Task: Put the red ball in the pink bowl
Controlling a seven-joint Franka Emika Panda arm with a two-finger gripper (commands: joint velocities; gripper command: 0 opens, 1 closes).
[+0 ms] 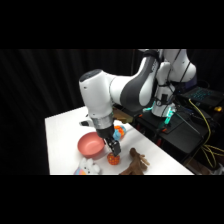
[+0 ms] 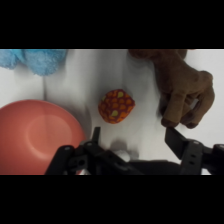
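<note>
Background: black curtain (image 1: 45, 80) hung in folds behind the white desk (image 1: 62, 145); at right, a dark equipment stand (image 1: 175, 135) with yellow cables (image 1: 202, 117) and a teal glow

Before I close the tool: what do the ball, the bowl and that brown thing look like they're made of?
Red ball: probably sewn fabric, with a flat print of orange and yellowish spots on dark red. Pink bowl: smooth, plain, matte, likely plastic. Brown toy: fuzzy nap, so plush fabric. The tool is open.

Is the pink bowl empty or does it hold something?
Empty: the pink bowl shows a bare inside; the red ball lies beside it.
</note>
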